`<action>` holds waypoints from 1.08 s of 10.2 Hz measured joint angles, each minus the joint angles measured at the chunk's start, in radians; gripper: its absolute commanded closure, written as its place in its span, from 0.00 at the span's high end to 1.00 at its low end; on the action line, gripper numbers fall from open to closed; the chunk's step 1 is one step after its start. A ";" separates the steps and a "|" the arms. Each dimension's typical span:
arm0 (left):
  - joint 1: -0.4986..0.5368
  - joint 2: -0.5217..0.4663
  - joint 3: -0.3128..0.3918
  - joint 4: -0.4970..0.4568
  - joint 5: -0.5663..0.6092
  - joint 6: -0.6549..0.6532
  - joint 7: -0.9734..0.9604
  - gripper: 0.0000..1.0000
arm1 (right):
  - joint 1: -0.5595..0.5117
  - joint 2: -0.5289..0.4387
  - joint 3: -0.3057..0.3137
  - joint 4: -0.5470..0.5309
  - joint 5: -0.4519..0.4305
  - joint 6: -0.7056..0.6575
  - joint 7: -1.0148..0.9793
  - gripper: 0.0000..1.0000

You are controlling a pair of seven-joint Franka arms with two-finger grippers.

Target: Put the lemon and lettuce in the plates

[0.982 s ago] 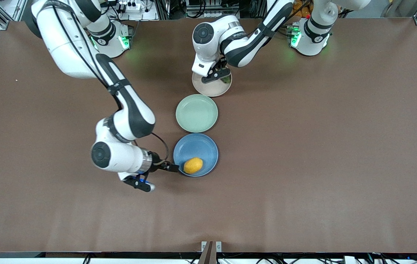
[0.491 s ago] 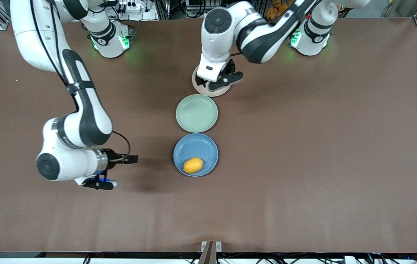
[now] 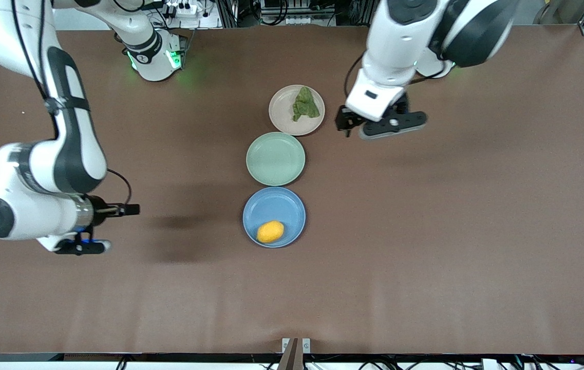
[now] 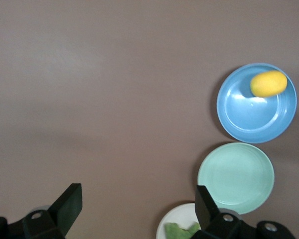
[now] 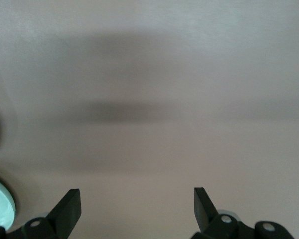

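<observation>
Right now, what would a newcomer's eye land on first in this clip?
Three plates run in a line mid-table. The lemon lies in the blue plate, nearest the front camera; the lettuce lies in the beige-pink plate, nearest the bases; the green plate sits bare between. Both hands are open over bare table: left hand, right hand.

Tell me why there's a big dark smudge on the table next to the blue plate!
Front view: the smudge is a soft shadow on the table, probably cast by the raised right arm; its open right gripper hangs over bare table. Right wrist view: the same kind of blurry dark patch shows on the tabletop. Left wrist view: a small white glare sits on the blue plate by the lemon.
</observation>
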 measured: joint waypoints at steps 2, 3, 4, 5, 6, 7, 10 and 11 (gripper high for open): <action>0.081 -0.058 0.029 0.000 0.000 -0.015 0.174 1.00 | -0.031 -0.101 -0.001 -0.012 -0.022 -0.062 -0.003 1.00; 0.116 -0.083 0.058 0.000 0.000 -0.018 0.268 1.00 | -0.043 -0.155 -0.001 -0.014 -0.024 -0.095 -0.003 1.00; 0.144 -0.105 0.095 0.001 0.000 -0.020 0.349 1.00 | -0.046 -0.211 -0.001 -0.018 -0.033 -0.131 -0.003 1.00; 0.153 -0.121 0.143 0.000 -0.002 -0.024 0.412 1.00 | -0.045 -0.257 0.002 -0.024 -0.052 -0.158 -0.004 1.00; 0.155 -0.131 0.202 0.000 -0.010 -0.034 0.491 1.00 | -0.041 -0.300 0.006 -0.031 -0.069 -0.175 -0.005 1.00; 0.158 -0.135 0.250 0.002 -0.016 -0.046 0.556 1.00 | -0.033 -0.330 0.009 -0.036 -0.082 -0.173 -0.007 1.00; 0.164 -0.148 0.345 0.084 -0.020 -0.175 0.644 1.00 | 0.028 -0.389 0.014 -0.042 -0.141 -0.107 -0.023 1.00; 0.164 -0.154 0.353 0.109 -0.022 -0.206 0.646 1.00 | 0.029 -0.400 0.014 -0.056 -0.144 -0.070 -0.046 1.00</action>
